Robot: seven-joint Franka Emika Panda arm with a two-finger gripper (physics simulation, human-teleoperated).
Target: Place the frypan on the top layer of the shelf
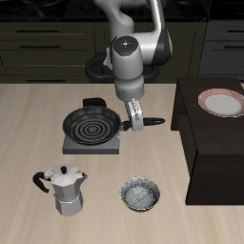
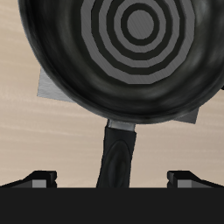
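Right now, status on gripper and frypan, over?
Gripper open, poised over the frypan handle, not gripping. Frypan on burner plate. Shelf top carries a plate.

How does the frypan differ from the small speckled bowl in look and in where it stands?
The frypan is black with ring marks inside; the bowl is speckled grey. The frypan has a long straight handle; the bowl has none. The frypan rests on the grey burner plate, farther back; the bowl stands directly on the table, near its front edge. Both are round, open on top and look empty.
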